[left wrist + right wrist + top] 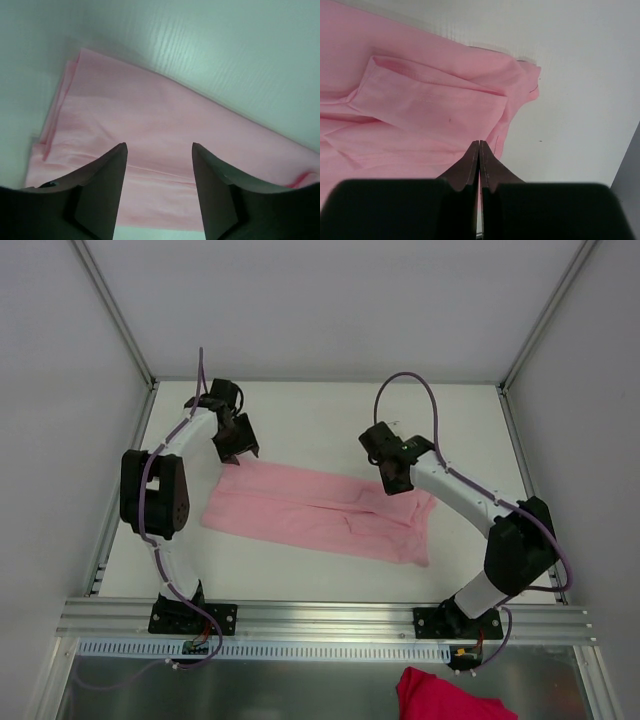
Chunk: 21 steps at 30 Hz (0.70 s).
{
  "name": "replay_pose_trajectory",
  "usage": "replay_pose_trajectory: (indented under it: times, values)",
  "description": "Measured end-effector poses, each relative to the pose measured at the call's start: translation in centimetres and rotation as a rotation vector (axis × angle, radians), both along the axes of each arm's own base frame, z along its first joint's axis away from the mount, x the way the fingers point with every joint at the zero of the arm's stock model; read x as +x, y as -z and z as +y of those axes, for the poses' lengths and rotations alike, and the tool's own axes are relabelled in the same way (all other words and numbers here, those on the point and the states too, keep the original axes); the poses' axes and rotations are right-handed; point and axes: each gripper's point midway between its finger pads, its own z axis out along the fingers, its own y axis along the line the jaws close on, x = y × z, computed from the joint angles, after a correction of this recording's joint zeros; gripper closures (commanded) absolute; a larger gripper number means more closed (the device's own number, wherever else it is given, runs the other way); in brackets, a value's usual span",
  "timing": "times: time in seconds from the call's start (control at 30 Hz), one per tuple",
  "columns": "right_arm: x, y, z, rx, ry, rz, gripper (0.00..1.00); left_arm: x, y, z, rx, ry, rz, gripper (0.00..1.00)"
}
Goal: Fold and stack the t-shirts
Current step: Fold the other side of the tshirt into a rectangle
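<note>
**Pink shirt folded to a long band; crosswise fold outstanding**

Item under work: one plain pale-pink short-sleeved t-shirt of thin soft fabric. It lies flat on the white table top, between the two arms and slightly aslant. It is already narrowed into a long band. The right wrist view shows a folded-in sleeve lying on top of the body near the right end.

Left gripper: fingers half open with nothing between them. It hangs over the far left corner of the band, and its own camera looks down on the layered edges there.

Right gripper: fingers pressed together well above the band's right end. Whether a thin layer of cloth is caught between the tips cannot be told from its own view.

Step in hand, as judged: the lengthwise folds are done and the crosswise fold has not begun. The arms appear to be placed at the two ends for it.

Next move, as judged: each gripper needs a firm pinch through all layers at a corner or edge. One end must then be carried over the other without the loose sleeve slipping out. The thin fabric is likely to sag and drag if it is lifted by one layer only.

Count:
- pale-pink t-shirts on the table: one
- other cloth: one crumpled magenta-red fabric bundle, off the table on the near metal shelf; whether it is a garment cannot be told
- arms: two; grippers: two
- stacked shirts: none seen
</note>
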Motion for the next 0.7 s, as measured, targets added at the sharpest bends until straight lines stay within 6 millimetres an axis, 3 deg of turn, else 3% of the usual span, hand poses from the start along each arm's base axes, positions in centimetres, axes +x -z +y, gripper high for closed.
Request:
replay_pose_trajectory:
  times: [0.07,0.33,0.53,0.7]
  values:
    - [-0.6,0.4,0.4,0.011,-0.003,0.015,0.99,0.2,-0.1,-0.4,-0.020,0.011,-0.006,1.00]
    - [-4.4,4.4,1.8,0.057,-0.044,0.161,0.99,0.0,1.9,-1.9,-0.064,0.041,0.030,1.00]
    - [-5.9,6.8,2.7,0.096,-0.049,0.256,0.99,-1.5,4.6,-1.8,-0.049,0.048,0.103,1.00]
    - [-6.7,9.1,3.6,0.109,-0.069,0.314,0.99,-2.3,5.5,-1.3,-0.021,0.047,0.131,1.00]
